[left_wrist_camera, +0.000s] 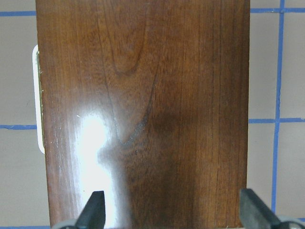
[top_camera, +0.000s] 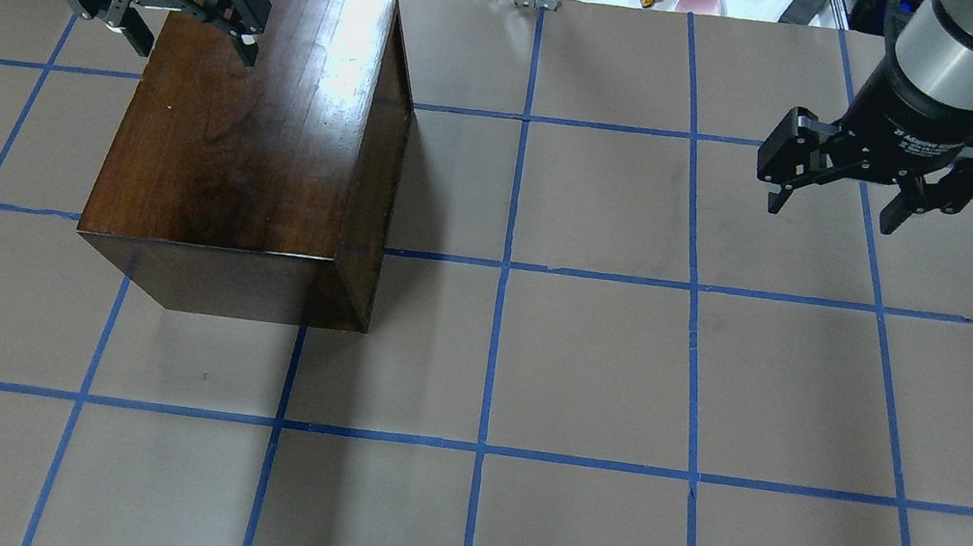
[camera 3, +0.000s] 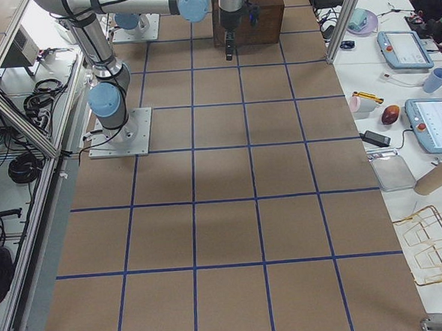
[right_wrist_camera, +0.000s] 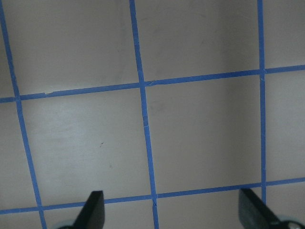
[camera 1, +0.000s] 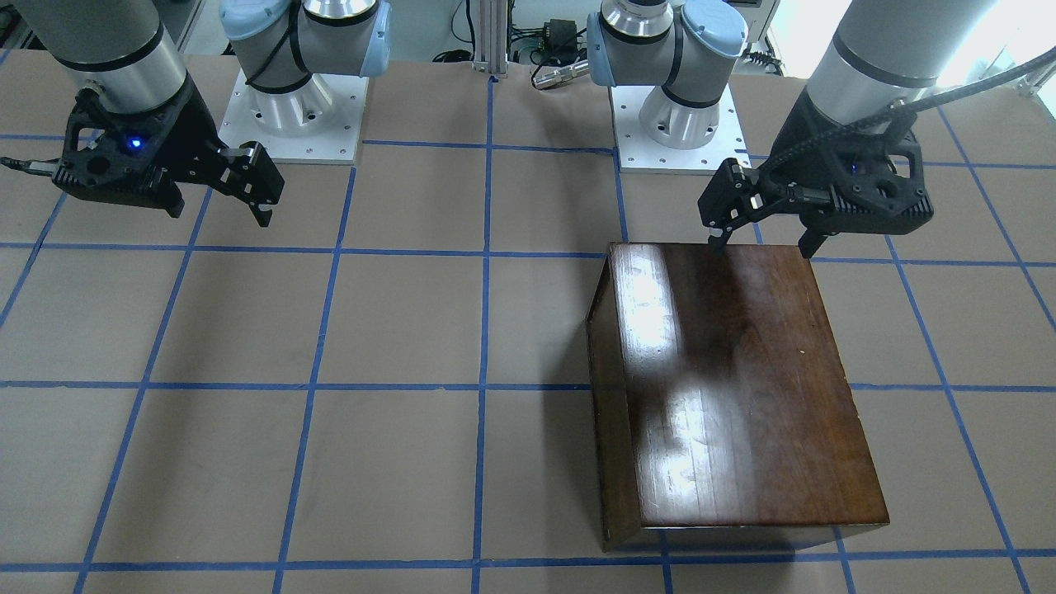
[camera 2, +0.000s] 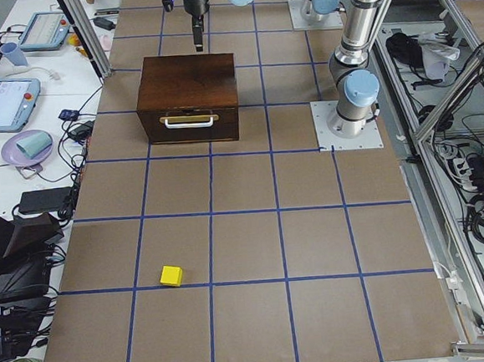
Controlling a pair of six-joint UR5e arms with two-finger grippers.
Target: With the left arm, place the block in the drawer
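Yellow block (camera 2: pixel 171 275) lies far from the closed drawer (camera 2: pixel 189 128). Left end effector (top_camera: pixel 195 47), spread, hovers above the box (top_camera: pixel 246 128); descending risks collision.

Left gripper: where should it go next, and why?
Probably sideways and down to the handle: the left gripper hangs open above the box, the drawer looks shut, and the block lies far off on the table.

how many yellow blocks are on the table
1. The block lies on the table, apart from the wooden box, facing its handle. Any inside the shut box would be hidden.
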